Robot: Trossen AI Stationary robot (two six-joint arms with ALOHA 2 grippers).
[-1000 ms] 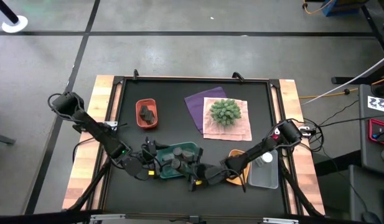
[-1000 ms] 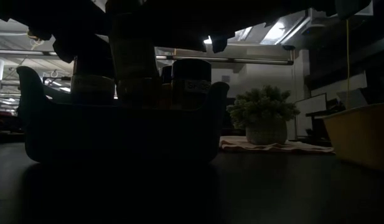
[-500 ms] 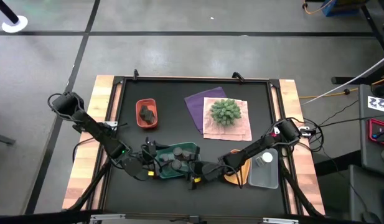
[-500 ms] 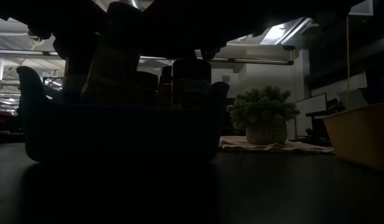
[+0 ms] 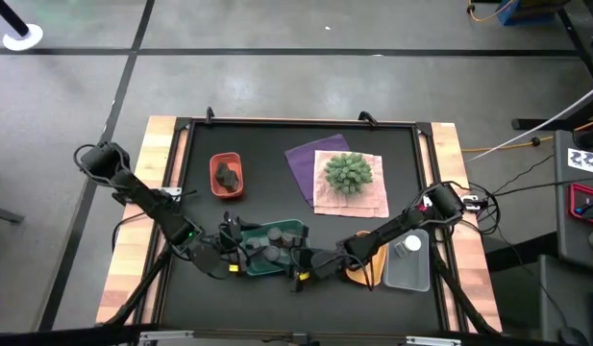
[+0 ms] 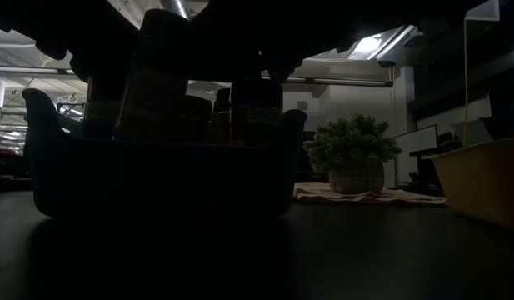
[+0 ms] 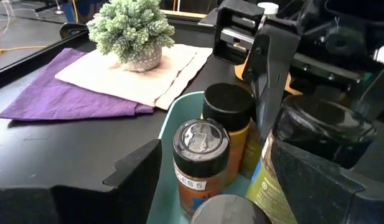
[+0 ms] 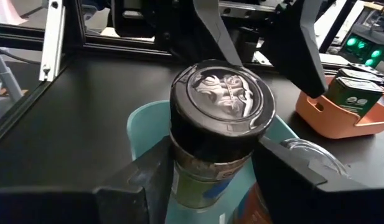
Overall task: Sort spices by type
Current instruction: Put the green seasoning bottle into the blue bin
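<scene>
my right gripper (image 8: 210, 168) is clamped on a grey-topped jar (image 8: 222, 99), low over the teal tray (image 5: 273, 247) at 6 o'clock on the table. since a second ago it has barely moved over the tray. my left gripper (image 7: 198, 186) looks parted, fingers astride the tray's jars (image 7: 200, 149), though i'm unsure.

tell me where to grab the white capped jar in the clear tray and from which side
Judging from the high view, grip the white-capped jar across its round cap or the neck just under it, coming straight down from above. The clear tray walls it in, so a side approach looks blocked. Whether it stands or lies is too small to tell. The right gripper is nearest.
</scene>
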